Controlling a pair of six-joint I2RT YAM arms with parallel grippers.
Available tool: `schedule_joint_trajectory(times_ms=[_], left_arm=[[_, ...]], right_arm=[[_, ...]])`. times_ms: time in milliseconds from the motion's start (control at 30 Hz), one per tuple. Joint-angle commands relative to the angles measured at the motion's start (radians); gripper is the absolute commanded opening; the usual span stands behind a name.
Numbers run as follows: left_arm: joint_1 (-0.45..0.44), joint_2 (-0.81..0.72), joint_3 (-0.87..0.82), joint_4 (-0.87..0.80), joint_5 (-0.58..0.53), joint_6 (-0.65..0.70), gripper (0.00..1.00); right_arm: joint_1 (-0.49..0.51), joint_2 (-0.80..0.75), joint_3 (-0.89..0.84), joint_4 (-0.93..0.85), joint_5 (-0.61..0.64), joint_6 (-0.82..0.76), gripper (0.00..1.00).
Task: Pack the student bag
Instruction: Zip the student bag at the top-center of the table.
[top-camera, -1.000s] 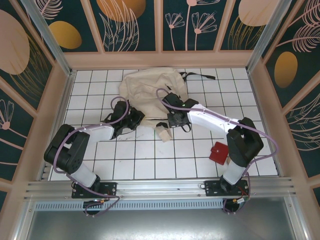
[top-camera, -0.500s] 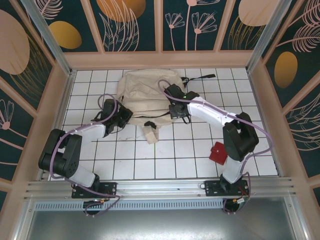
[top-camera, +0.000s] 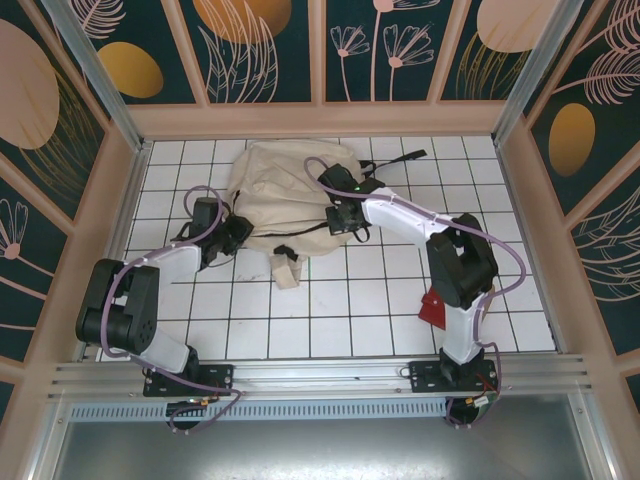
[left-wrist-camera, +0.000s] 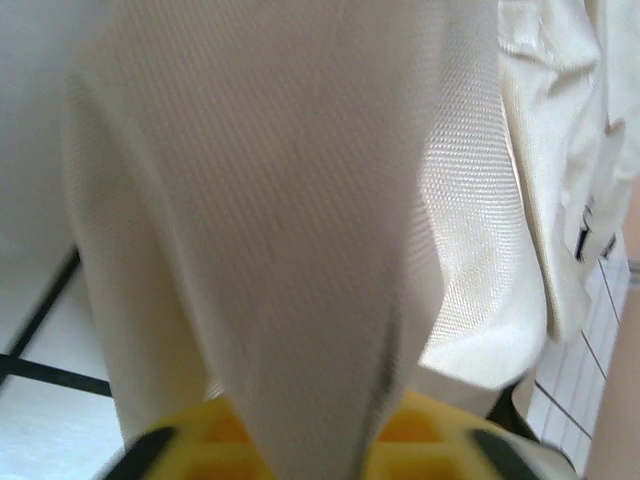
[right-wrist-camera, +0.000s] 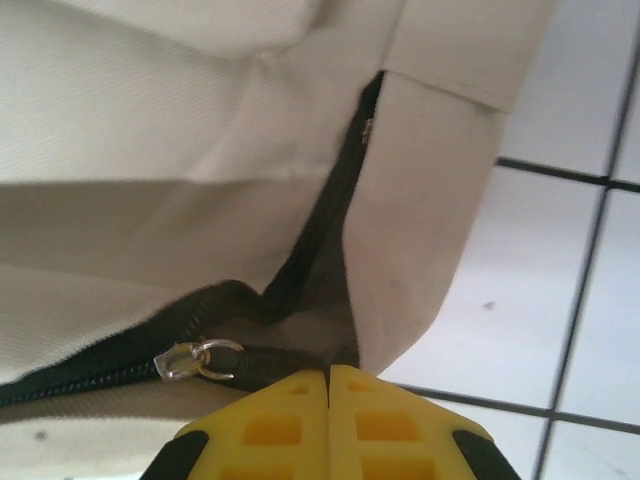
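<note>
The student bag (top-camera: 285, 180) lies crumpled at the back middle of the tiled table, cream canvas with a dark zipper. My left gripper (top-camera: 230, 236) is at its left edge, and in the left wrist view a fold of the bag's cloth (left-wrist-camera: 280, 200) runs down between the yellow jaws of that gripper (left-wrist-camera: 310, 432), which is slightly open. My right gripper (top-camera: 341, 220) is at the bag's lower right corner. Its yellow jaws (right-wrist-camera: 329, 378) are pressed together at the corner's edge, next to the black zipper (right-wrist-camera: 230, 300) and the metal zipper pull (right-wrist-camera: 190, 359). A small beige loop (top-camera: 286, 268) trails in front of the bag.
A red flat item (top-camera: 437, 305) lies on the tiles beside the right arm's base link. The bag's black strap (top-camera: 400, 157) sticks out to the back right. Wooden walls (top-camera: 320, 118) close in the table on three sides.
The left gripper has moved left and the right one a little toward the back wall, dragging the bag with them. The beige loop has slid left as well.
</note>
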Motion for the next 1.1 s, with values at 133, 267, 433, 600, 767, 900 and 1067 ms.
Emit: schedule_joint_trajectory(times_ms=[133,267,433,600,767,900,1067], left_arm=[[0.032,-0.125,0.038,-0.248,-0.179,0.081,0.71],[0.031,-0.231,0.003,-0.34,-0.182,0.06,0.73],[0.014,-0.336,-0.099,-0.272,-0.033,-0.063,0.69],[-0.054,-0.347,-0.114,-0.189,0.022,-0.167,0.66],[-0.114,-0.331,-0.157,-0.074,0.014,-0.298,0.62],[-0.123,-0.287,-0.172,0.023,-0.001,-0.335,0.58],[-0.132,-0.209,-0.161,0.089,-0.005,-0.347,0.54]], right_arm=[[0.086,-0.063,0.018,0.068,-0.438,-0.03,0.0],[0.124,-0.016,0.07,0.087,-0.485,-0.028,0.0],[0.152,0.044,0.166,0.099,-0.514,-0.036,0.0],[0.174,0.101,0.245,0.092,-0.514,-0.047,0.0],[0.178,0.094,0.217,0.098,-0.522,-0.045,0.0],[0.188,0.061,0.169,0.096,-0.543,-0.049,0.0],[0.196,0.002,0.102,0.073,-0.572,-0.062,0.0]])
